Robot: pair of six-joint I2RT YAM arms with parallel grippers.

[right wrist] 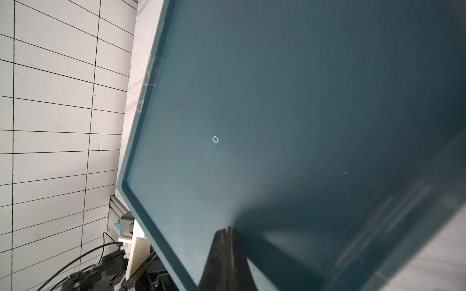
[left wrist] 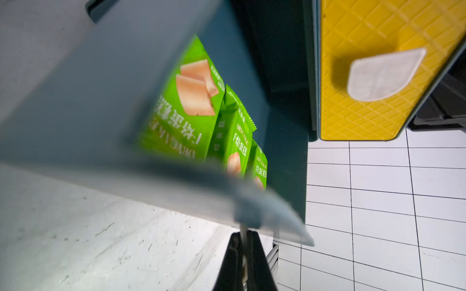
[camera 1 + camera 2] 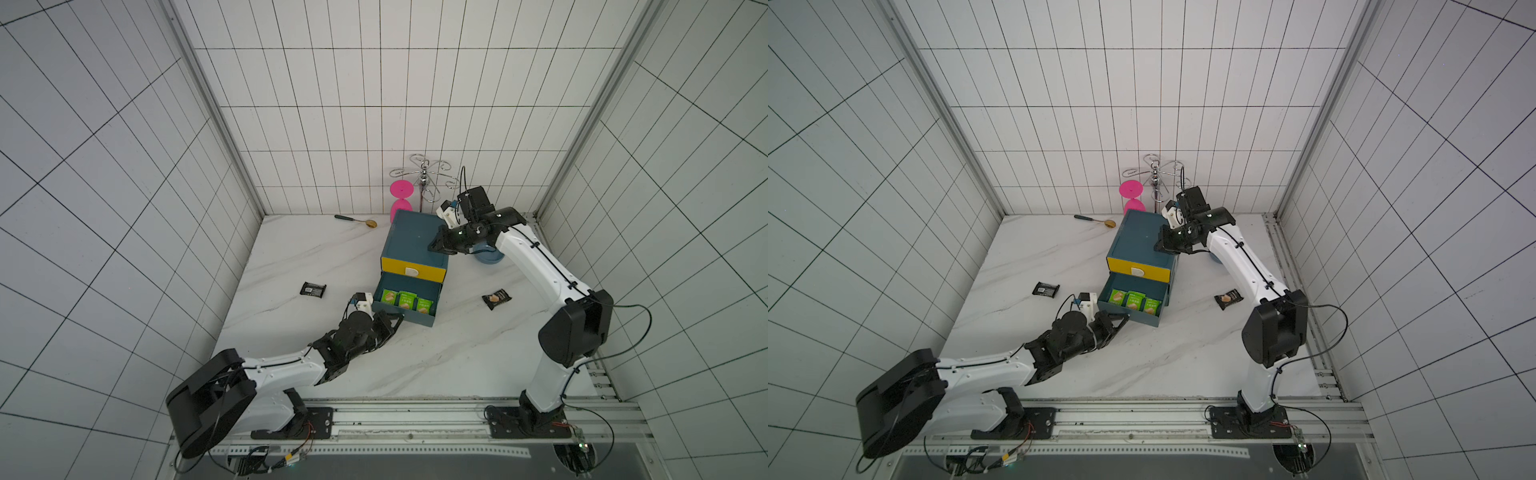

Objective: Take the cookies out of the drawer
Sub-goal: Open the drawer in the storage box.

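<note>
A black packet point(image 3: 312, 289) lies loose on the table point(image 3: 291, 257), well left of the drawer point(image 3: 415, 318). The left gripper point(image 3: 395, 321), jaws together, sits low at the open drawer's front wall; whether it pinches the handle I cannot tell. Three green cookies point(image 3: 406, 300) stand in a row just beyond that wall, long axes upright. This arm is nearer but must rise over the wall. The right gripper point(image 3: 432, 246), also closed, rests on the cabinet point(image 3: 409, 232) top. Another black packet point(image 3: 496, 299) lies farther right.
</note>
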